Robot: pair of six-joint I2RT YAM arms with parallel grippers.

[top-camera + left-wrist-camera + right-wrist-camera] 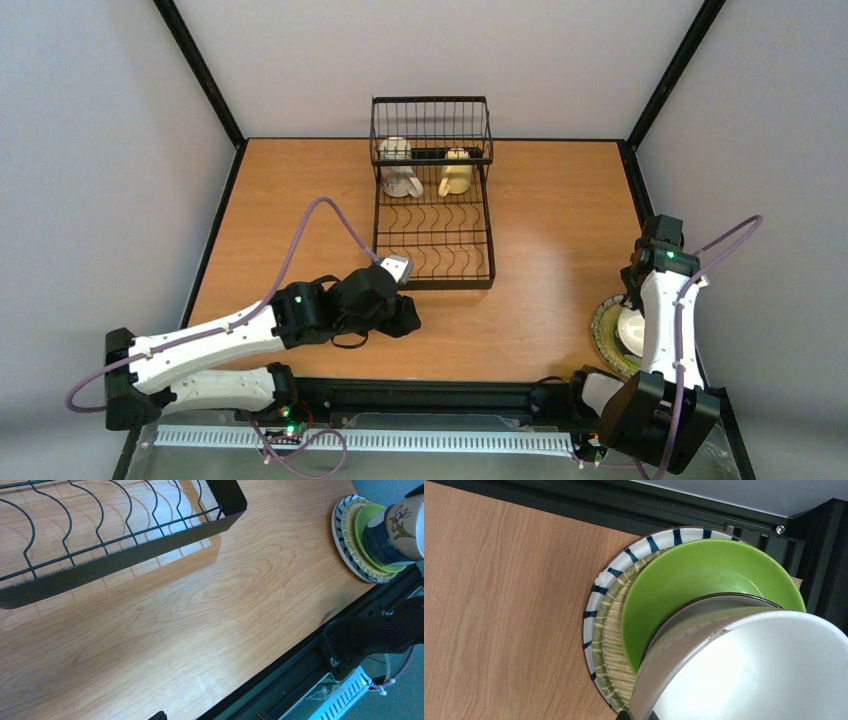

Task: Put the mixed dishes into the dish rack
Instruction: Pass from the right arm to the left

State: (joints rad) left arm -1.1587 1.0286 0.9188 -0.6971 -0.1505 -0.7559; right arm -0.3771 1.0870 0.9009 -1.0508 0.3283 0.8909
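The black wire dish rack (432, 215) stands at the table's back middle. A white mug (399, 166) and a cream-yellow mug (457, 173) sit in its taller basket. A dish stack lies at the near right edge: a white plate (624, 560) with dark stripes, a lime-green bowl (689, 580), a teal bowl (379, 545) and, on top, a white bowl (754, 670) with a flower motif. My right gripper (638, 716) is shut on the white bowl's rim. My left gripper (209, 716) hovers open over bare table in front of the rack, holding nothing.
A woven straw-coloured plate (616, 640) lies between the white plate and the green bowl. The black table frame (624, 507) runs right beside the stack. The rack's curved plate slots (75, 525) hold nothing. Grey walls enclose the table on three sides.
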